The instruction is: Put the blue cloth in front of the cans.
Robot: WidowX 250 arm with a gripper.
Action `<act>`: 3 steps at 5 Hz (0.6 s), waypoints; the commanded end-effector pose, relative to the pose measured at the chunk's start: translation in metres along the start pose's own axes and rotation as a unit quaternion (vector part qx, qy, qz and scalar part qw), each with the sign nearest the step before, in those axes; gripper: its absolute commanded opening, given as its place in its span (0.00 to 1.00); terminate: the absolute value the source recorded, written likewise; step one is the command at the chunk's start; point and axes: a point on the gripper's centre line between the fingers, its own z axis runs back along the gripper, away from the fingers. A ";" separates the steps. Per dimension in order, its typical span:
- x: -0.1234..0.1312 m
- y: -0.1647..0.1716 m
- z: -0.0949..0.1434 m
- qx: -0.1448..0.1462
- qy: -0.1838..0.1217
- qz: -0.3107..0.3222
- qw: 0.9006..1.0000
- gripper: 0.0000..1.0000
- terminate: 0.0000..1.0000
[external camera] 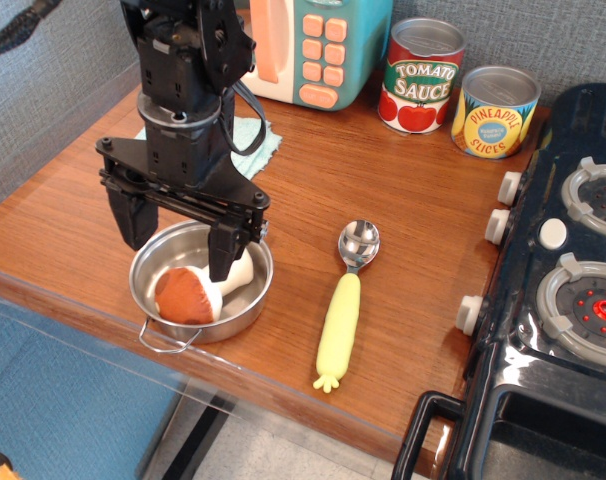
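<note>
The blue cloth (264,140) lies flat on the wooden table behind my arm, which hides most of it; only its right edge shows, near the teal toy microwave. The Tomato Sauce can (420,76) and the Pineapple Slices can (495,111) stand upright at the back right. My gripper (178,240) is open and empty, its fingers spread over a small steel pot, well in front of the cloth.
The steel pot (245,298) holds a brown-capped toy mushroom (186,295). A yellow-handled spoon (344,310) lies to its right. The teal toy microwave (318,45) stands at the back. A black toy stove (563,290) fills the right side. The table's front edge is close.
</note>
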 end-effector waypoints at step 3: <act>0.058 0.028 0.017 -0.014 -0.011 0.052 0.998 1.00 0.00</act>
